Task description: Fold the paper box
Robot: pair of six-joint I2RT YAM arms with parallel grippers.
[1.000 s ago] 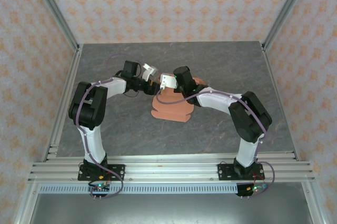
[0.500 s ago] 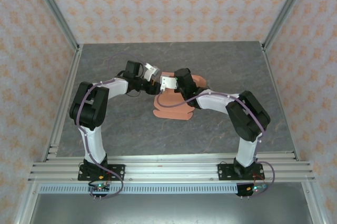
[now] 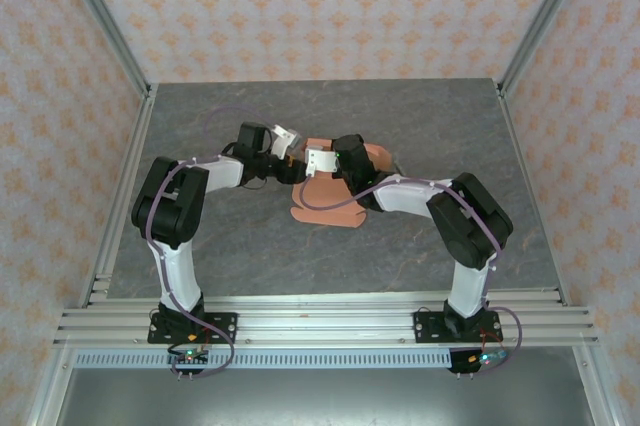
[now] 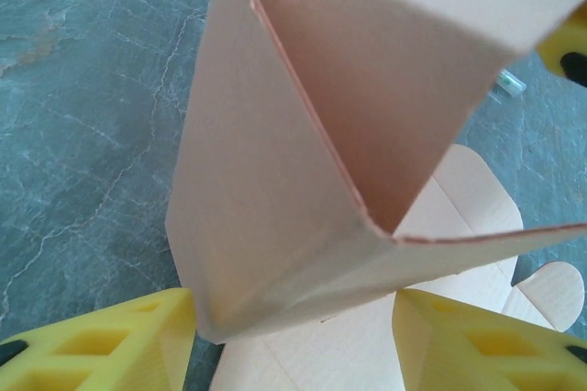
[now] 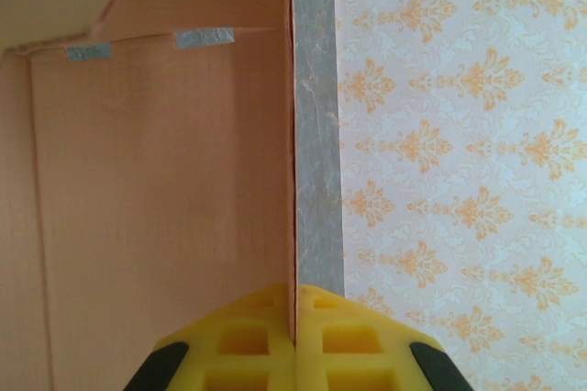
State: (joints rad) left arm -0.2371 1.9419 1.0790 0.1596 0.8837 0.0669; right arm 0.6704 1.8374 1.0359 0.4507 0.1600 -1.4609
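- Top external view gives us a grey, marbled table [image 3: 220, 246] closed in on three sides by walls [image 3: 320, 6] papered with an orange pattern. Metal posts [image 3: 106, 18] rise at the back corners, and a metal rail [image 3: 320, 321] runs along the near edge.
- The paper box [image 3: 325, 204] lies near the middle of the table, well apart from every edge. Its near part is flat on the surface with rounded tabs toward us, and its far part is raised between the two wrists.
- We see the left arm [image 3: 165, 211] and the right arm [image 3: 465, 221] bent inward so that their wrists meet over the far part of the card. Bare table lies open to the left, to the right, behind and in front of it.
- Left wrist view: the left gripper [image 4: 293, 350] has its yellow fingers [image 4: 101, 350] standing apart, one on each side of a raised, folded corner of the card. Each sits right beside the card, and we cannot tell whether they press it. Flat card with rounded tabs lies beneath, on the grey surface.
- Right wrist view: the right gripper [image 5: 295, 318] has its fingers closed tight on the edge of an upright panel, which stands edge-on to the camera. Beyond that edge we see a strip of table, then the papered wall.
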